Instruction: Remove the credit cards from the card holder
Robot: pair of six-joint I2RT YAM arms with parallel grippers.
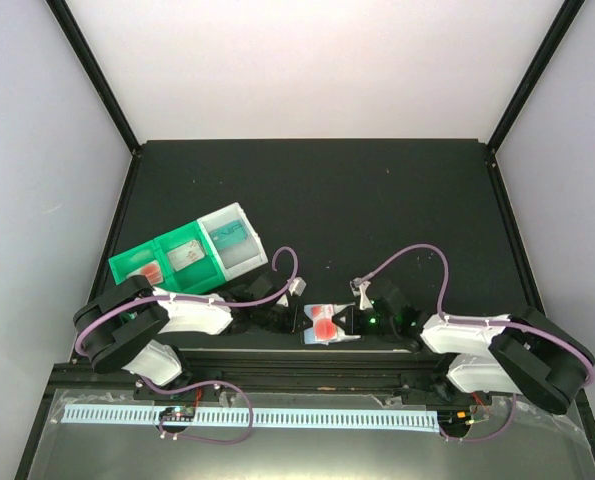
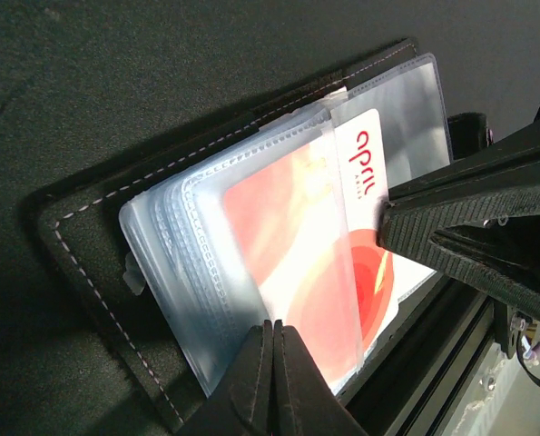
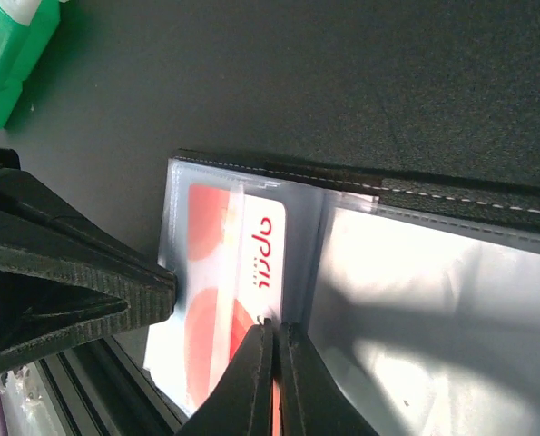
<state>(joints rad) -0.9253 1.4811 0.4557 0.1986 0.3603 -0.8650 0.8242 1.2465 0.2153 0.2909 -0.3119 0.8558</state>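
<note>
2 end effectors meet at the card holder (image 1: 327, 326), which lies open at the near edge of the black surface (image 1: 377, 190), enclosed by white walls (image 1: 307, 60). The left end effector (image 2: 271, 350) has its fingers closed on the edge of the holder's clear sleeve (image 2: 215, 227). The right end effector (image 3: 270, 350) is pinched tight on the end of a white credit card (image 2: 368, 159) with red print, partly out of that sleeve. 1 green tray (image 1: 127, 264) and 1 white bin (image 1: 217, 222) sit touching at the left.
</note>
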